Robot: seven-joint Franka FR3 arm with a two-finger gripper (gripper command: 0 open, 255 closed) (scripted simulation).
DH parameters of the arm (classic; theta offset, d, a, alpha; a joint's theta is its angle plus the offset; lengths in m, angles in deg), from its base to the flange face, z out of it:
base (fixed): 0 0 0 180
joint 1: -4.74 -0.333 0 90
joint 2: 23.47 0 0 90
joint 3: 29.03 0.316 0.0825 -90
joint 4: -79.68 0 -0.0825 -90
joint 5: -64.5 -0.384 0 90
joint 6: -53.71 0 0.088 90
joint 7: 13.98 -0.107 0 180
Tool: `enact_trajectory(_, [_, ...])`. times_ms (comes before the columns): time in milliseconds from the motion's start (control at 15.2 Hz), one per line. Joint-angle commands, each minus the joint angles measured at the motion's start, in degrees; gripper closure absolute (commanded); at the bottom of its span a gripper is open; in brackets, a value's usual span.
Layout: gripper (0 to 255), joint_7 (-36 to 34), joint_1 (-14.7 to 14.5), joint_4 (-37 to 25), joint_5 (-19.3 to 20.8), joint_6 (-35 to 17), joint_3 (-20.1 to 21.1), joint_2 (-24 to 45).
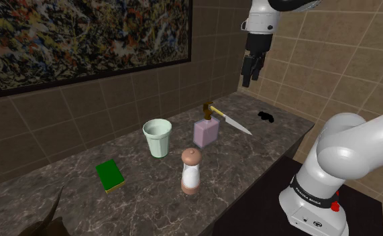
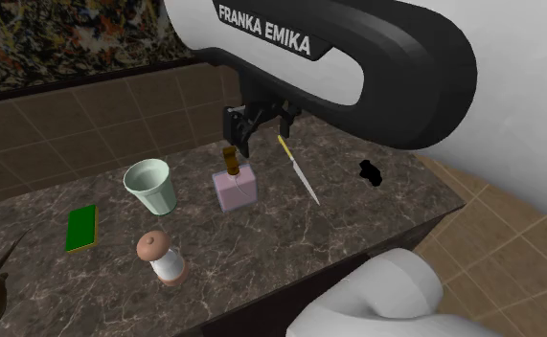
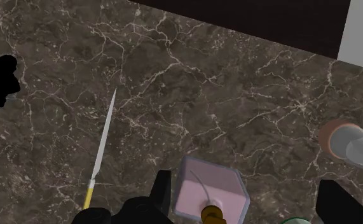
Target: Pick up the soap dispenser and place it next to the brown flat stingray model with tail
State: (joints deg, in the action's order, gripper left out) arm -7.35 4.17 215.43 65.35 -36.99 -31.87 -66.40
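Gripper (image 1: 252, 72) hangs high above the soap dispenser (image 1: 206, 131), fingers apart w/ nothing held, prob. to descend on it. Dispenser stands upright on counter (image 1: 149, 198). Stingray model (image 1: 45, 224) lies well apart from dispenser.

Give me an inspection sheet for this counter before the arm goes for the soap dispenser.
Surface: dark marbled counter, with the things on it standing apart.
Job's things: pink soap dispenser with a brown pump, upright mid-counter; brown stingray model at the shoulder view's lower left corner, well away from it.
Clutter: pale green cup; green block; shaker; yellow-handled knife lying flat near the dispenser; small black object.
Grippers: gripper open, high above the dispenser, holding nothing.
Cables: nothing seen.
Surroundings: brown tiled wall; framed splatter painting.
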Motion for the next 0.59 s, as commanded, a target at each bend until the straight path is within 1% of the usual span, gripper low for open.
enact_trajectory(0, [0,0.0,0.0,0.0,0.0,0.0,0.0,0.0])
enact_trajectory(528, [0,-1.3,-0.8,-7.0,-0.3,-7.7,1.0,19.9])
